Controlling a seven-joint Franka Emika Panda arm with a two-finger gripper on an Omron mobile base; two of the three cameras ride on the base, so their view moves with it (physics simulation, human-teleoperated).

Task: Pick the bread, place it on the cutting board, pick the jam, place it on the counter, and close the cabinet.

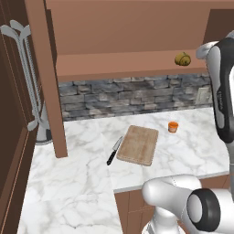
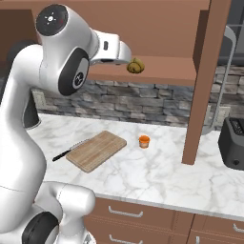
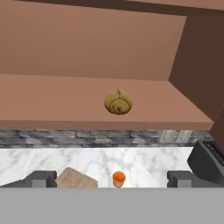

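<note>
The bread point(image 3: 118, 102) is a knobbly yellowish-brown lump on the bottom shelf of the open cabinet point(image 3: 65, 100). It also appears as the bread point(image 1: 183, 58) and the bread point(image 2: 136, 66) in the base views. My gripper point(image 3: 110, 179) is open and empty, level with the shelf and a short way in front of the bread. In the right base view the gripper point(image 2: 123, 53) is just left of the lump. On the counter point(image 1: 73, 173) below stand the orange jam point(image 1: 172, 126) and, to its left, the cutting board point(image 1: 138, 144). Both doors stand open.
A black-handled knife point(image 1: 114, 151) lies against the board's left edge. The open cabinet door point(image 2: 205, 81) hangs down over the counter at the right, with a dark toaster point(image 2: 233, 143) beyond it. A tall dark cupboard point(image 1: 13, 119) stands at the far left.
</note>
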